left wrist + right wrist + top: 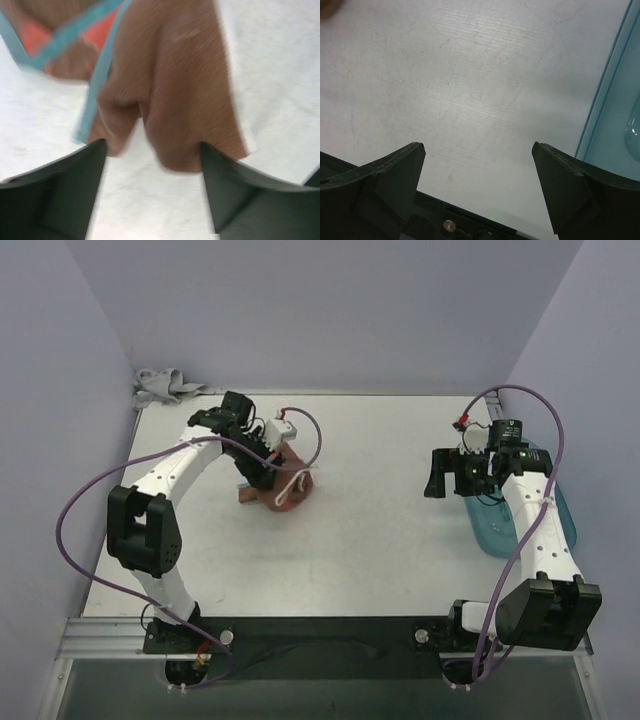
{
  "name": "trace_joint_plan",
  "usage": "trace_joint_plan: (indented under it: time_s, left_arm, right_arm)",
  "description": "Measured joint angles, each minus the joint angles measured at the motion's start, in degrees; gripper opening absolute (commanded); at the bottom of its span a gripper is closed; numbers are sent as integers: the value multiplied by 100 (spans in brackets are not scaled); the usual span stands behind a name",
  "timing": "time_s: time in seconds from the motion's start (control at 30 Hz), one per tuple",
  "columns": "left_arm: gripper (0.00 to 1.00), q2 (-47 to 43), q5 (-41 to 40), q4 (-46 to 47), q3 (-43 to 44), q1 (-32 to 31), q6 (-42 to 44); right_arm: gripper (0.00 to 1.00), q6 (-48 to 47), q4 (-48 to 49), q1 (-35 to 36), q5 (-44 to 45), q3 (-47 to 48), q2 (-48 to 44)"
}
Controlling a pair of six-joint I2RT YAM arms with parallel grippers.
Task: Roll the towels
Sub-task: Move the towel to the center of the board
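Note:
The rust-brown towel lies bunched on the table left of centre. In the left wrist view it fills the upper frame, blurred, with a teal hem. My left gripper hovers over its near-left edge. The jaws stand apart with white table showing between them, and a fold of cloth sits at the fingertips. The light grey towel lies crumpled in the back left corner. My right gripper hangs open over bare table, nothing between its fingers.
A translucent teal tray lies under the right arm at the table's right edge; its rim shows beside the right gripper. The left arm's purple cable loops over the brown towel. Walls close off the left, back and right.

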Motion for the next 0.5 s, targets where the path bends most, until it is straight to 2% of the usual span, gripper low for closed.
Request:
trace_joint_plan:
  time_s: [0.1, 0.2, 0.27, 0.33, 0.43, 0.5]
  left_arm:
    - [97, -87, 280, -68, -669, -229, -63]
    - [97, -120, 614, -195, -1165, -227, -116]
    - [95, -247, 748, -210, -1303, -168, -173]
    - [89, -433, 822, -195, -1331, -87, -216]
    - [82, -706, 833, -35, -1305, 50, -358]
    - [73, -706, 807, 98, -1248, 98, -483]
  right_arm:
    - [92, 0, -17, 2, -162, 0, 13]
    - [85, -2, -39, 42, -317, 0, 90]
    - [77, -2, -39, 94, -411, -2, 186]
    - [68, 9, -39, 223, -509, -2, 332]
    - [61, 37, -37, 496, -647, 9, 678]
    - [57, 85, -50, 691, -750, 98, 1040]
